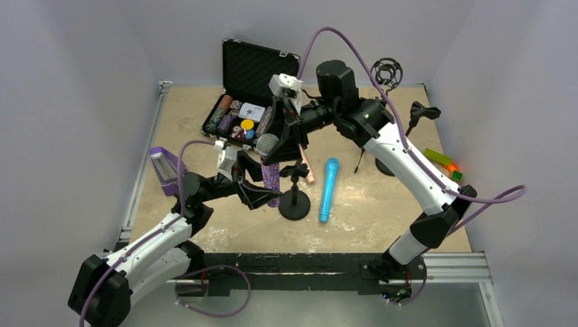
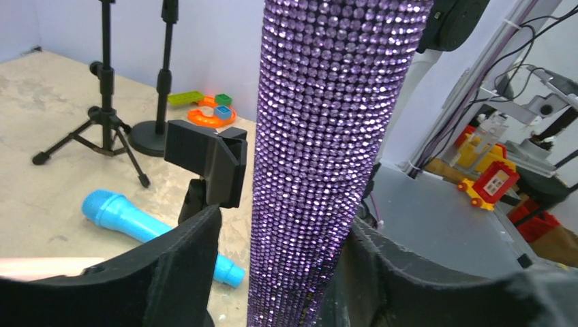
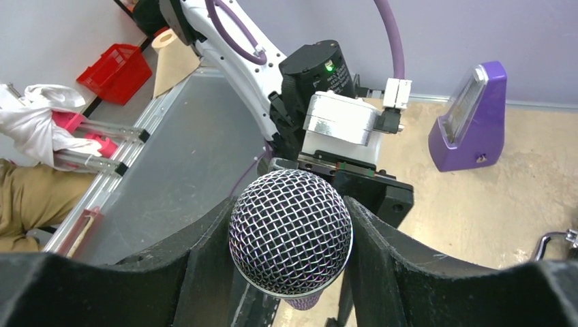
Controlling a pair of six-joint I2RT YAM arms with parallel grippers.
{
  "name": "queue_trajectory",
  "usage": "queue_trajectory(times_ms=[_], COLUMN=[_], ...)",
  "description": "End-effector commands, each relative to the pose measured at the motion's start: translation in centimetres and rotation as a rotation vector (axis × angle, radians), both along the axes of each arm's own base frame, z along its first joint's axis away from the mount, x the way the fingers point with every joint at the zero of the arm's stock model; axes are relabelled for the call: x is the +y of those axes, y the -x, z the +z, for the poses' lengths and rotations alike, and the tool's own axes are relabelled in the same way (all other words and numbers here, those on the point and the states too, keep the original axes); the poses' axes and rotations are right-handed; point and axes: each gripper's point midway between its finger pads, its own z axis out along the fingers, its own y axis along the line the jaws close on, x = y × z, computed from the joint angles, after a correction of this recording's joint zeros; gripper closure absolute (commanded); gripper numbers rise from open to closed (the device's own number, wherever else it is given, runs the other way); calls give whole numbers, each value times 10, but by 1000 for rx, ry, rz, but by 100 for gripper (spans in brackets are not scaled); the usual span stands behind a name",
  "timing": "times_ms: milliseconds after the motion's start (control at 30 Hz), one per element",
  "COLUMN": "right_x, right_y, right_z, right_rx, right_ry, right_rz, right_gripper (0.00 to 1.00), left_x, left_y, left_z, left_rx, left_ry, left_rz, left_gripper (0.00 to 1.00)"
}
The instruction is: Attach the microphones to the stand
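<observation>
The glittery purple microphone [image 1: 272, 176] stands upright just left of the small black stand [image 1: 294, 204], whose clip [image 2: 206, 158] is empty. My right gripper [image 3: 290, 235] is shut on the microphone's grey mesh head [image 3: 290, 230], both fingers against it. My left gripper [image 2: 283, 228] is open around the lower purple body [image 2: 327, 136]. Its right finger touches the body and its left finger [image 2: 184, 252] stands a little apart. The blue microphone [image 1: 328, 189] lies flat right of the stand. The pink one [image 1: 309, 172] lies behind the stand, mostly hidden.
An open black case [image 1: 240, 95] of chips sits at the back. Taller stands [image 1: 417, 116] and a shock mount [image 1: 387, 71] stand at the back right, toy blocks [image 1: 443, 163] at the right edge. A purple metronome [image 1: 163, 167] is at the left.
</observation>
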Motion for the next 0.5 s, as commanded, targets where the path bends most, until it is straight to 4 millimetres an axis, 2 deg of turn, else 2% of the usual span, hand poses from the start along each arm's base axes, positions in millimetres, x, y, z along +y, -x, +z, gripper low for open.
queue_trajectory(times_ms=[0,67,167,233,300,400,467], right_x=[-11,-12,-14,-15,-16,-17,-18], right_y=[9,7,5,4,4,4,5], right_z=[21,20,18,17,16,14,13], right_rx=[-30,-29,-24,-25,-24,-20,-19], right_ry=[-58,-56,-53,-54,-54,-52,-52], right_rz=[23,17,13,10,9,11,20], right_gripper=[66,66,66,66,66,64,60], left_x=[-2,-2,-2,-1,2,6,11], left_y=[11,13,16,17,17,16,15], left_z=[23,24,26,27,30,30,33], left_rx=[-70,-63,-53,-51,-56,-74,-96], left_ry=[46,45,49,56,70,64,47], left_rz=[-68,-81,-92,-90,-68,-22,24], left_gripper=[41,55,69,88,100,100,100])
